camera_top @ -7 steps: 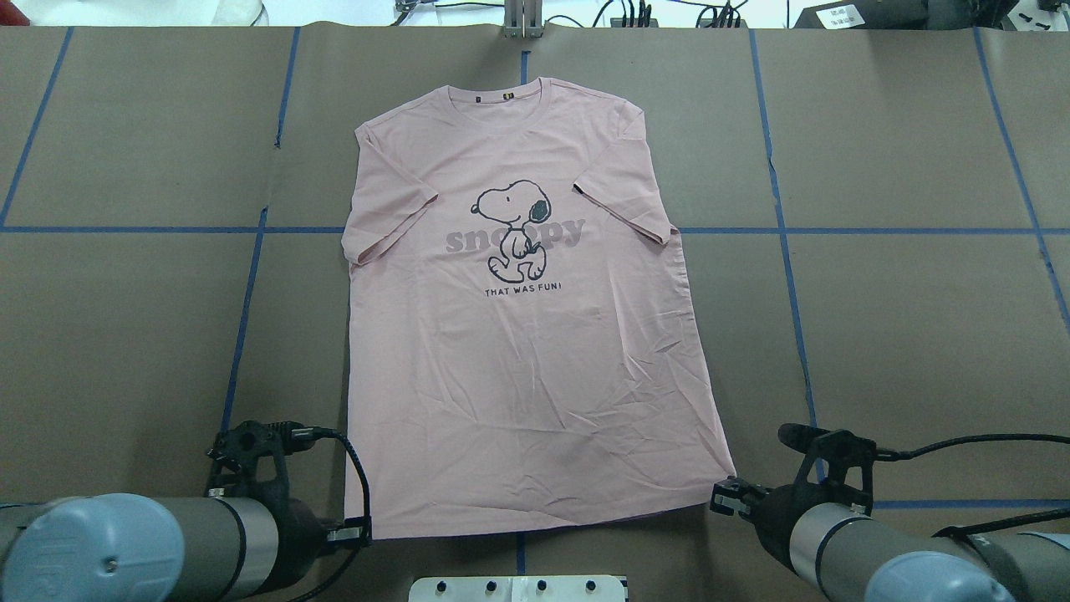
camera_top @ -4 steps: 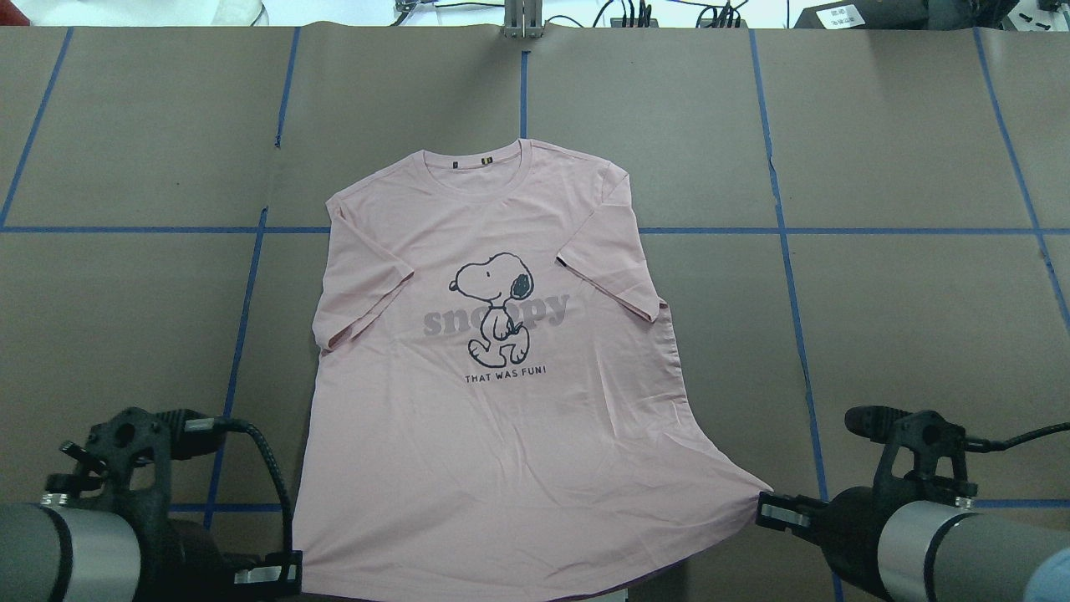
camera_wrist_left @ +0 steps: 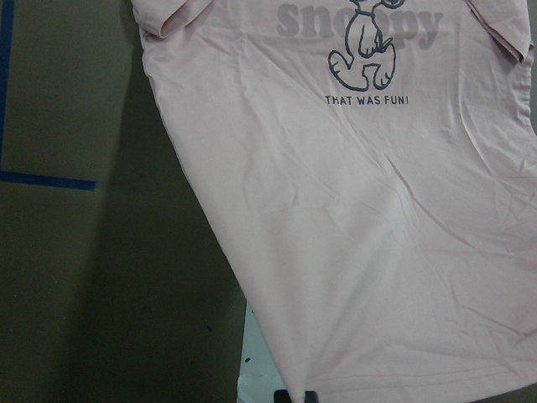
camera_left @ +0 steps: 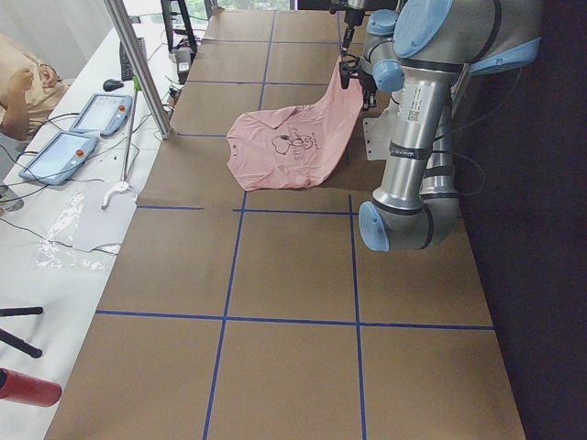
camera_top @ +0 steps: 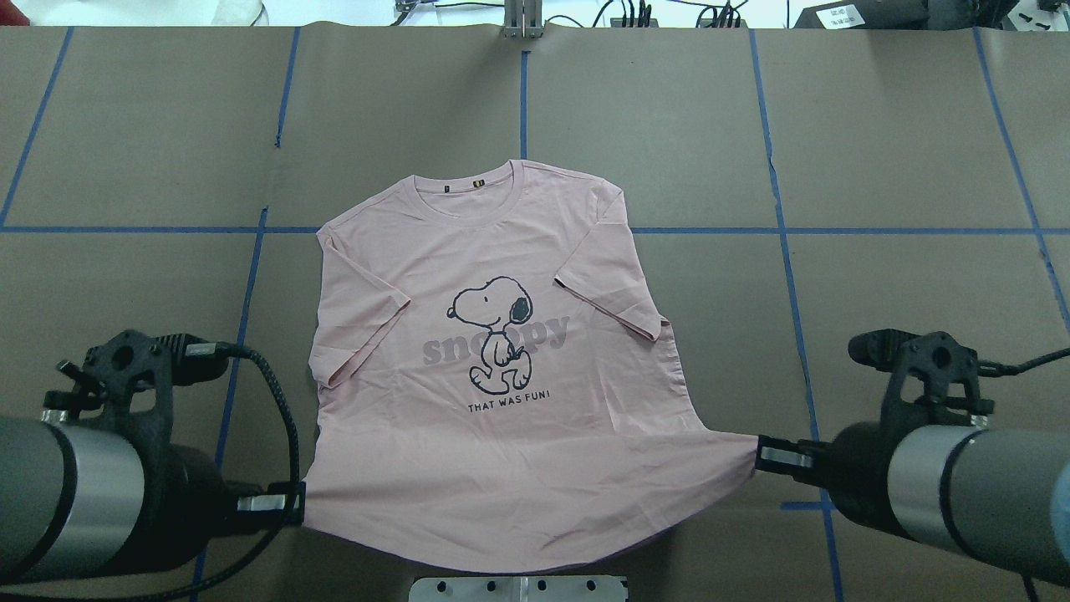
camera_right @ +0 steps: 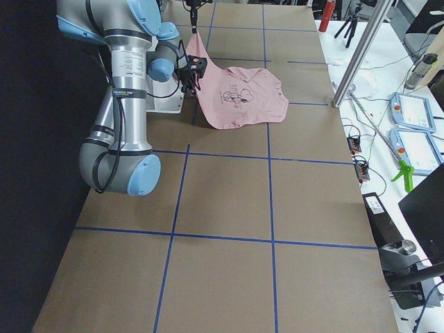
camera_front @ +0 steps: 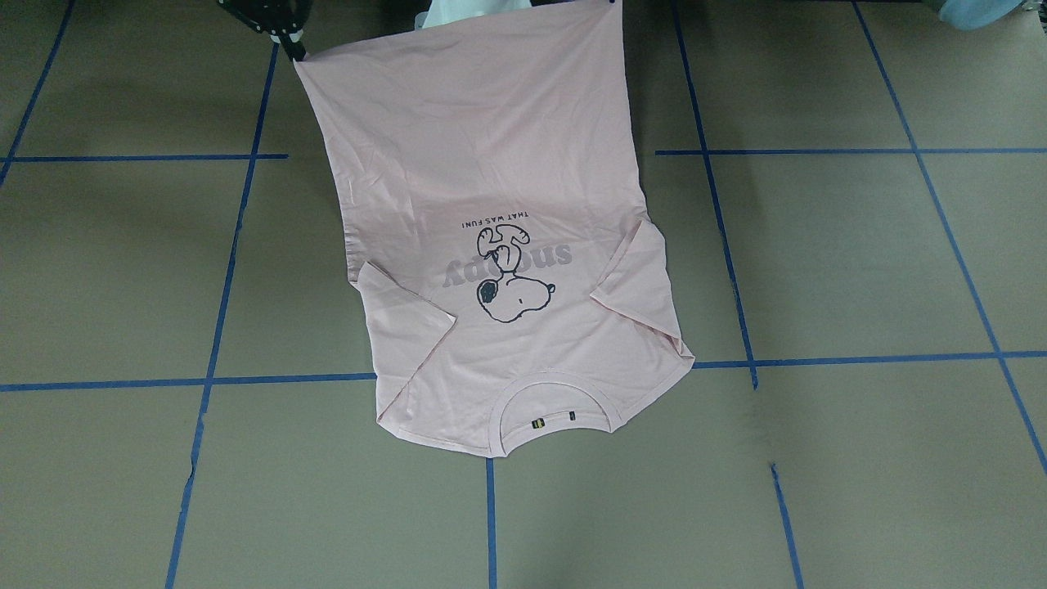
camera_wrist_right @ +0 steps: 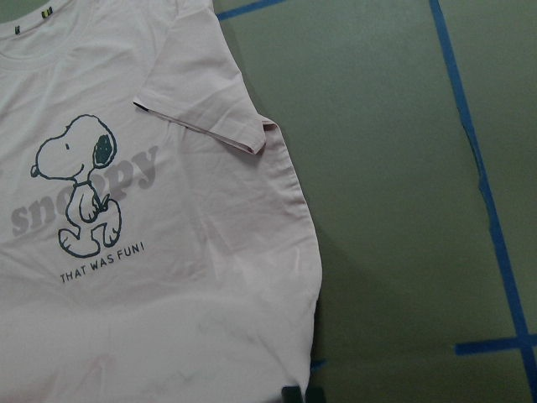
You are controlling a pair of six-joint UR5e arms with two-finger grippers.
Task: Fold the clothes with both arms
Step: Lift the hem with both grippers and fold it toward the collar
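Dragged toward the bottom of the overhead frame in the last second: the T-shirt [camera_top: 493, 368], its collar [camera_top: 468, 188] now well below the top edge. Lies print-up in the middle of the table [camera_top: 919, 125], hem raised and stretched (sagging slightly in between). Held at the lower left by the left gripper [camera_top: 294, 507], closed on cloth; at the lower right by the right gripper [camera_top: 762, 458], likewise closed. Probably ready for carrying the hem up over the print.
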